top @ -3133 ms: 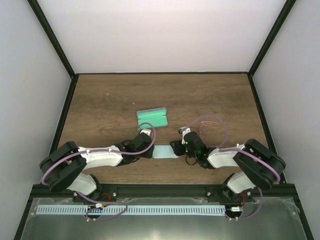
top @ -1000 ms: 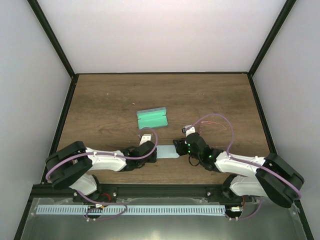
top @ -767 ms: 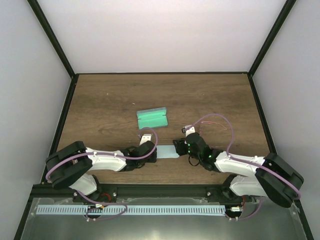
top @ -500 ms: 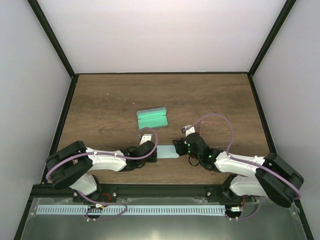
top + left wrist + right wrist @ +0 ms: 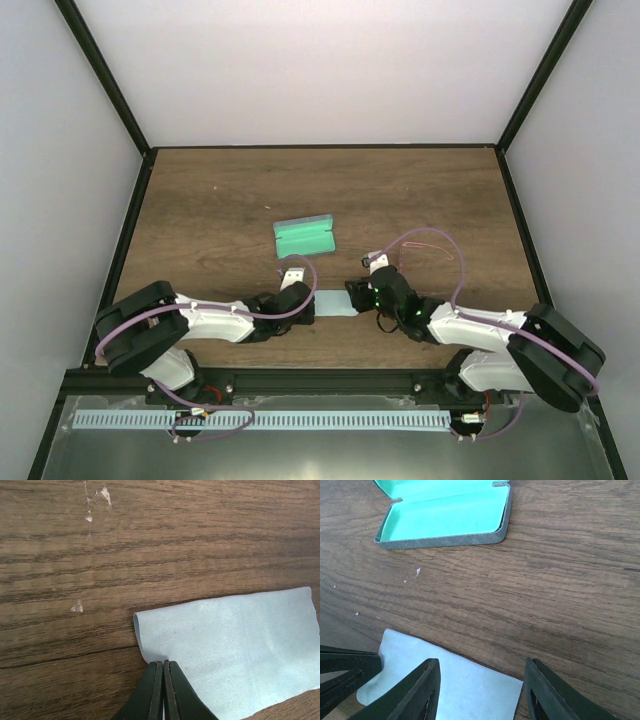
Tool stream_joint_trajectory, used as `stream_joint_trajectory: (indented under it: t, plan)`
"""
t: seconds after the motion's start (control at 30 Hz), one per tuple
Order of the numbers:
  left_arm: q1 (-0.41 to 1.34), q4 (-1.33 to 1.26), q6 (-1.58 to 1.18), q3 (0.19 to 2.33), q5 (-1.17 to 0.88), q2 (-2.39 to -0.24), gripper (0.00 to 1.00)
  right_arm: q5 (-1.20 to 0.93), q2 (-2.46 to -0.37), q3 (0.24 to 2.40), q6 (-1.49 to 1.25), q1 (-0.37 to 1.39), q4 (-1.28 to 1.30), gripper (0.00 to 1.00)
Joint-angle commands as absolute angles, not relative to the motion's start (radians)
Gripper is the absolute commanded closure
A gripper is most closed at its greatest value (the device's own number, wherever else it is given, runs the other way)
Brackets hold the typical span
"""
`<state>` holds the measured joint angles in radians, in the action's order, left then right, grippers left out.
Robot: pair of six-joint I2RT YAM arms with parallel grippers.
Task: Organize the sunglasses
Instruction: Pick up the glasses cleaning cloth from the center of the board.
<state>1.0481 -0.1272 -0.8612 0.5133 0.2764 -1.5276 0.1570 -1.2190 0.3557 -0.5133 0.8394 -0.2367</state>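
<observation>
**A:** First item?
**B:** Spectacle case [image 5: 445, 515], hinged and lying open on the bench [image 5: 220, 200]. It has a smooth mint-green lining, a dull grey shell and rounded corners. It sits mid-bench, beyond both arms.

**A:** Second?
**B:** Cleaning cloth [image 5: 235, 645], pale blue, fine matte weave, rectangular. It lies flat near the front edge, between the two pincers and well apart from the case.

**A:** Left pincer [image 5: 163, 666]?
**B:** Dark green fingers pressed together, tips at the cloth's left end. I cannot tell whether fabric is nipped between them.

**A:** Right pincer [image 5: 481, 672]?
**B:** About half open, low over the cloth's other end, with one corner lying between the fingers.

**A:** Bench surface?
**B:** Dark brown wood grain with long streaks and a few white flecks [image 5: 104, 494].
</observation>
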Motion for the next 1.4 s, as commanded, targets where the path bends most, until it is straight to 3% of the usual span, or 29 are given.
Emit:
stream_joint_trajectory:
  t: [0.0,0.33,0.83,1.17,1.37]
  plan:
    - [1.052,-0.105,-0.862,0.497,0.272,-1.523,0.96,0.157,-1.235,0.348,-0.508,0.848,-0.263,0.52]
    - [1.051,-0.060,-0.851,0.516,0.316,-1.422,0.96,0.196,-1.256,0.355,-0.528,0.870,-0.226,0.52]
    - [1.052,-0.096,-0.852,0.509,0.295,-1.483,0.96,0.234,-1.367,0.368,-0.576,0.916,-0.197,0.52]
    - [1.052,-0.101,-0.846,0.508,0.296,-1.486,0.96,0.243,-1.385,0.355,-0.610,0.946,-0.201,0.70]
    - [1.051,-0.105,-0.848,0.498,0.294,-1.478,0.96,0.264,-1.383,0.353,-0.629,0.977,-0.192,0.71]
